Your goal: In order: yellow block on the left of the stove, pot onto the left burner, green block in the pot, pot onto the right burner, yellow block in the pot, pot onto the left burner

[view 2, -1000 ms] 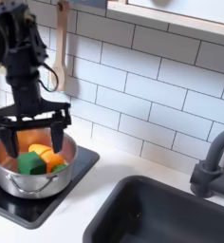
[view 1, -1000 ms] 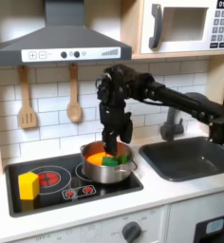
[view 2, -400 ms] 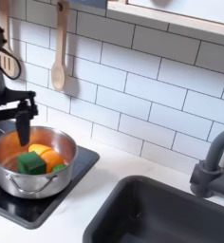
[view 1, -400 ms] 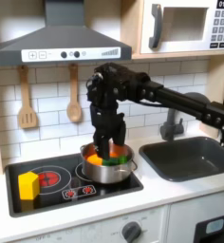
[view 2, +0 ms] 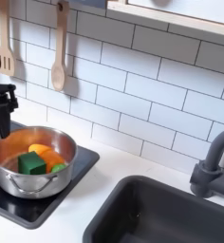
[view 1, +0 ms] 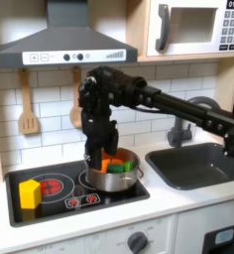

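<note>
the fingers (view 1: 95,164) hang down over the stove (view 1: 59,199), just by the pot (view 1: 116,176), on its side toward the first exterior view's left. they are wide apart, with nothing between them, but the dark stove behind makes it hard to be sure. in the second exterior view one black finger (view 2: 3,112) shows at the second exterior view's left edge, just behind the pot's (view 2: 30,177) rim.

the pot sits on the right burner (view 1: 101,181), just next to the fingers on the first exterior view's right. the green block (view 2: 30,163) lies inside the pot, with an orange piece (view 2: 46,154) touching it from behind. in the first exterior view the green block (view 1: 117,168) and the orange piece (view 1: 110,163) peek over the rim.

the left burner (view 1: 52,186) is bare, on the first exterior view's left of the fingers. the yellow block (view 1: 29,193) stands past it, at the stove's edge on the first exterior view's left, well apart from the fingers.

a sink (view 1: 198,164) is set in the white surface (view 1: 178,203) far off on the first exterior view's right, with a tap (view 2: 207,163) behind it. wooden spoons (view 1: 77,99) hang on the tile wall behind the arm.
</note>
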`<state>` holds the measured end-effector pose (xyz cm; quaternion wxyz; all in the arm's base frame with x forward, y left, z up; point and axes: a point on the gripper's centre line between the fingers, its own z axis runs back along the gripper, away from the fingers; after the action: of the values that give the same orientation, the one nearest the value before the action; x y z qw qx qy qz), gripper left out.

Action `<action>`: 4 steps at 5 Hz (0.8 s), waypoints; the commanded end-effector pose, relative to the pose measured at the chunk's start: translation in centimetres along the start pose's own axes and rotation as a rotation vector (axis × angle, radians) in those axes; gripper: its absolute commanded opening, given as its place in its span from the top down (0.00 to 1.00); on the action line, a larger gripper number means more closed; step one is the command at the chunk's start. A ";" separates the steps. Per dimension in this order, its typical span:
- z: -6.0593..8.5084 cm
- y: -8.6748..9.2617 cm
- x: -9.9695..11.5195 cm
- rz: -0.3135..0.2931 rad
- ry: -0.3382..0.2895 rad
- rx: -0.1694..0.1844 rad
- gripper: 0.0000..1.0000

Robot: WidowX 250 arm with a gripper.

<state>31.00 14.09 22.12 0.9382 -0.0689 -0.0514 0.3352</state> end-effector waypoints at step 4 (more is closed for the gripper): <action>-0.8 3.5 4.3 0.165 -0.011 0.076 0.00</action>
<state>32.27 19.67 20.91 0.9082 -0.0352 -0.0378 0.4153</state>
